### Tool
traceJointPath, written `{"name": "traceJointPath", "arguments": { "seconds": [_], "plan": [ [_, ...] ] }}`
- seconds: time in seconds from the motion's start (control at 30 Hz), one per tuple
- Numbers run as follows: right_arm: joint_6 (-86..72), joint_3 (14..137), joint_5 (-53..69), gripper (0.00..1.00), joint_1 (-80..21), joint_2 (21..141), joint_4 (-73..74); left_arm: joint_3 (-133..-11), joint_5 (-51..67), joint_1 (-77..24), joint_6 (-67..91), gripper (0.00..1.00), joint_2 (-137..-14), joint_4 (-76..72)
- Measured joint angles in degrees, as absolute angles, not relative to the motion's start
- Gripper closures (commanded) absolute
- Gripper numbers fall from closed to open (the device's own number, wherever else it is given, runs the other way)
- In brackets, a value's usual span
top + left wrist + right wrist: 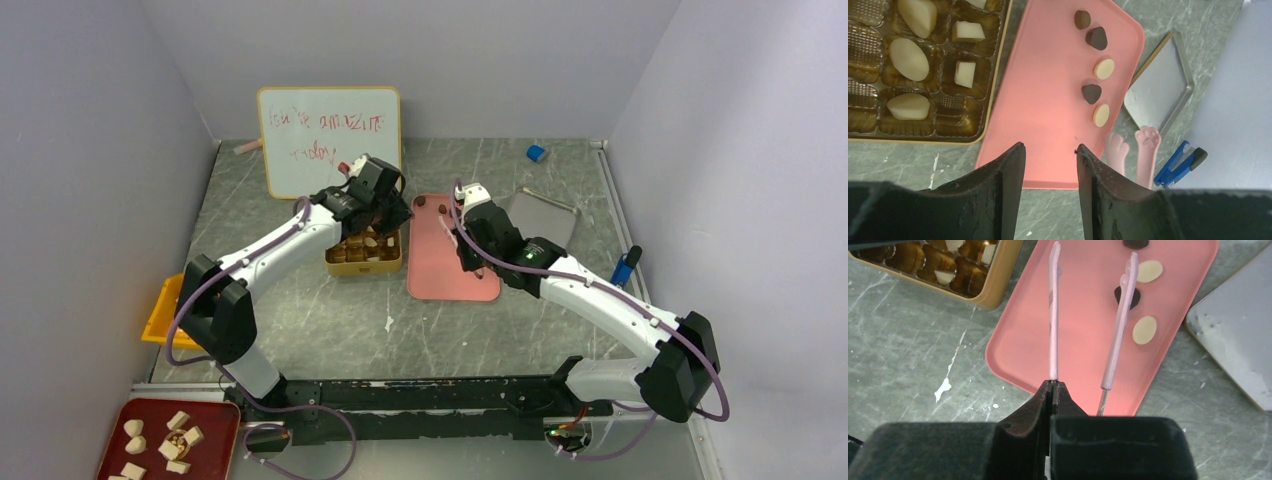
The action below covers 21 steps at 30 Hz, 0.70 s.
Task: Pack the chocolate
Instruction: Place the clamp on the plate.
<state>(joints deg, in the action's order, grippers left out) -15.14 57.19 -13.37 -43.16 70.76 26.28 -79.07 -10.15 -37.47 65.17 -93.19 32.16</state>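
Clamping one leg of the pink tongs, the right gripper has its jaws pressed together on that strip, and the other leg stands free just to the right. The tongs are spread, with nothing between their paw-shaped tips, and reach out above the pink tray. The free leg crosses in front of one dark piece; whether it touches cannot be told.

The left gripper is spread and holds nothing. It hangs by the left edge of the same tray, toward its far end, just right of the gold box.

The chocolate lies on the tray, five small pieces in a row along its right side: dark round, dark heart-like, light oval, dark heart-like, light oval, each apart from the next, and another dark one at its far left corner. Several cells of the box hold pale pieces.

A silver tin lid lies just beside the tray's right edge on the grey marbled table, with a blue clip near it. At the back a whiteboard leans on the wall, and at the near left corner a red tray holds beige chunks.
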Motion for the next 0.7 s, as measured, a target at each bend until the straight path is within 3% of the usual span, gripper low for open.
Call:
{"name": "traceJointPath", "arguments": {
  "seconds": [0.7],
  "plan": [
    [-17.74, 43.53, -6.92, 1.0, -43.18, 74.04, 17.37, -75.57, -8.8, -37.5, 63.61, 0.57, -90.45, 29.63]
  ]
}}
